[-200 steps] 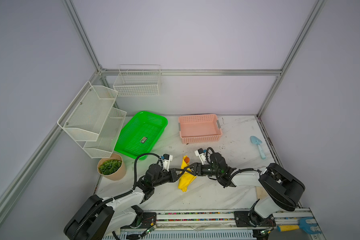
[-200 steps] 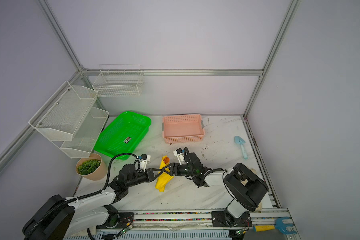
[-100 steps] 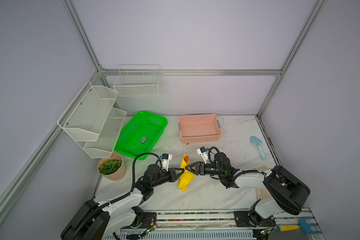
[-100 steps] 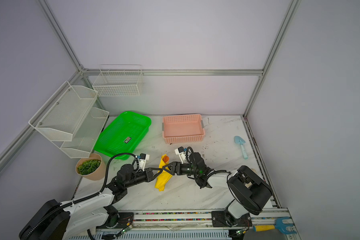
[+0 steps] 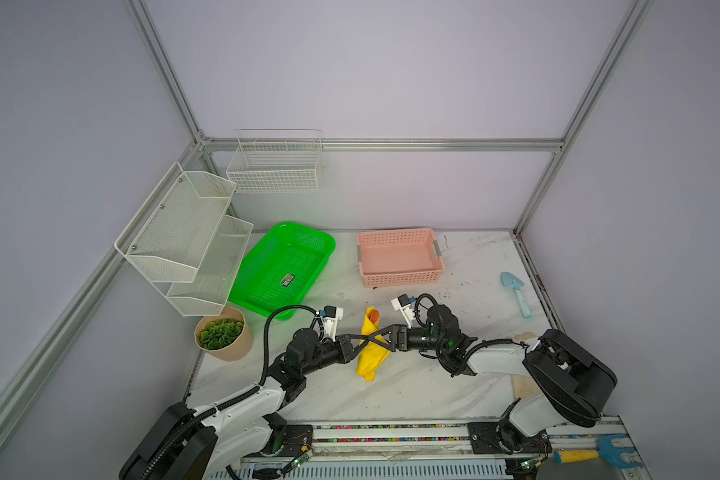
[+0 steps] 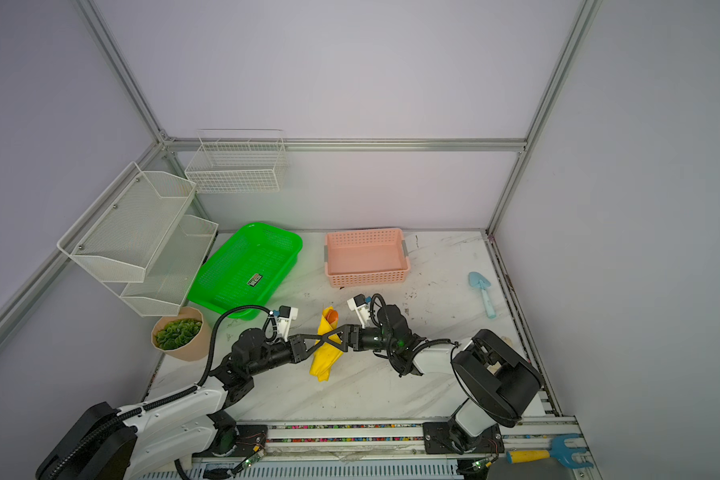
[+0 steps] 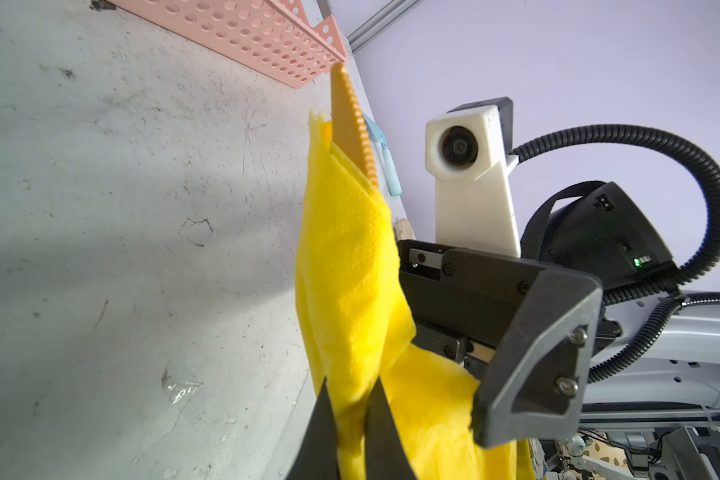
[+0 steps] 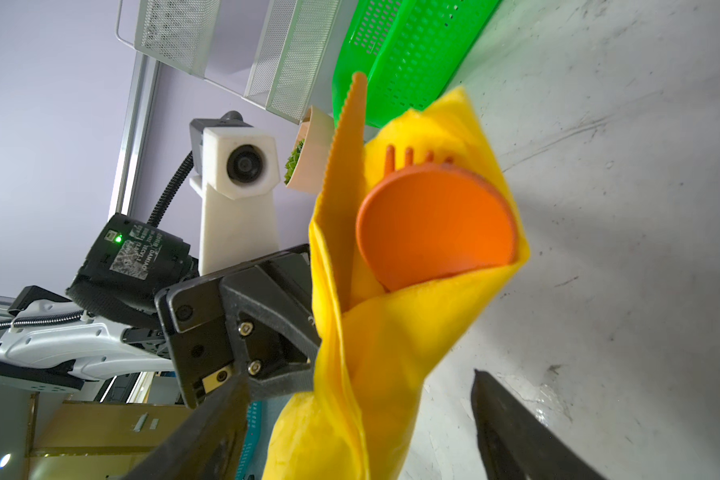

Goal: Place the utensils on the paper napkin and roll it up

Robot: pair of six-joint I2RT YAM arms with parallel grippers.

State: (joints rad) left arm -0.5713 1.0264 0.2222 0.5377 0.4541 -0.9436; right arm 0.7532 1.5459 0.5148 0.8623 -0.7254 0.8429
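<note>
1. Found above the table [image 5: 412, 386], between the two grippers in both top views: the napkin [image 5: 371, 357], already wrapped into a loose roll around the utensils.
2. Grasping this roll with the left gripper [image 7: 352, 390], fingers clenched on the yellow paper at about mid-length.
3. Released on the opposite side: the right gripper [image 8: 358, 382], jaws wide apart, one to each side of the roll and, as far as visible, not touching it.
4. Lying across both pairs of fingers, not along them: the long axis of the roll. Open end on the far side of the fingers, toward the pink basket [image 5: 400, 278]; closed tail on the near side, toward the robot's base.
5. Showing at the open end: the spoon [image 8: 433, 224] bowl, the fork [image 8: 408, 160] tines behind it, and a serrated knife [image 8: 346, 166] sticking out the most.
6. About equally near for both arms, reaching in from opposite sides; held only by the left.
7. Judged as next: closing the right fingers on the roll to turn or tighten it. Best done square to the long axis; otherwise a risk of pushing the utensils out through the open end.
8. The roll does not rest fully on the table but is lifted clear of it at the grip.
</note>
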